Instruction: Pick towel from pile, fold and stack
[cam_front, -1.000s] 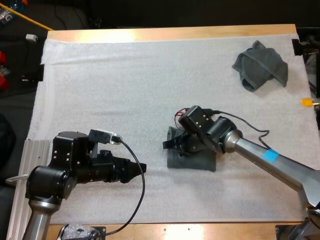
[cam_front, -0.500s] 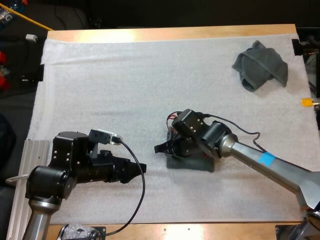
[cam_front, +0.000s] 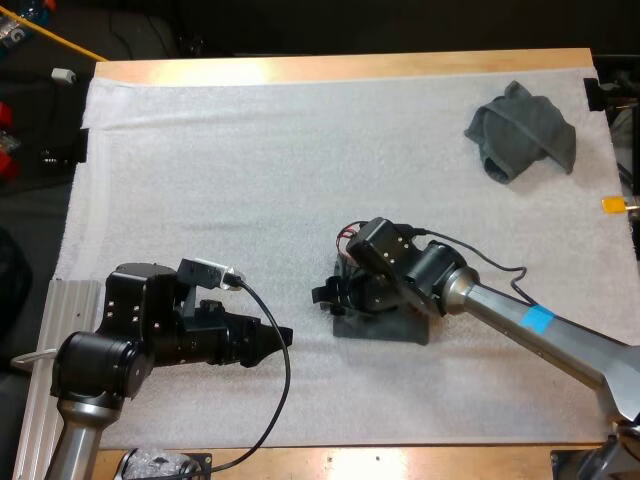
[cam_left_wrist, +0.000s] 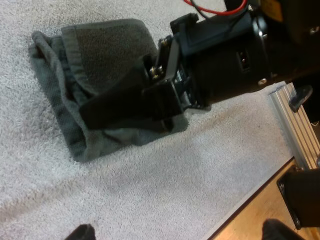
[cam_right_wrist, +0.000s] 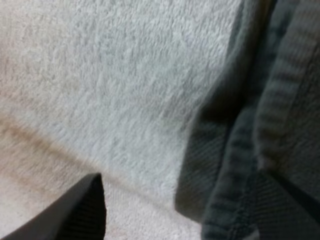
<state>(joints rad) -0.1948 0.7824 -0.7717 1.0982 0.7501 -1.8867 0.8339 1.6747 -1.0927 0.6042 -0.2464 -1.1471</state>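
grey-green folded towel (cam_front: 390, 328) lies on the mat (cam_front: 250, 180) under the right gripper (cam_front: 325, 300), fingers apart at its edge. left gripper (cam_front: 284, 336) hangs beside, spread too. fold looks unfinished, so next is probably more work on the folded towel with the right gripper.

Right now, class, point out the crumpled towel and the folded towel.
crumpled towel (cam_front: 520, 130): high view, middle of the bunched cloth.
folded towel (cam_left_wrist: 106, 50): left wrist view, on its top layer.

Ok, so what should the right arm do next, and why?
Probably grip the folded towel's edge with the right gripper and bring it toward the front: its fingers stand open, gripping nothing, the towel looks not fully folded, and the crumpled towel lies at the far right of the mat.
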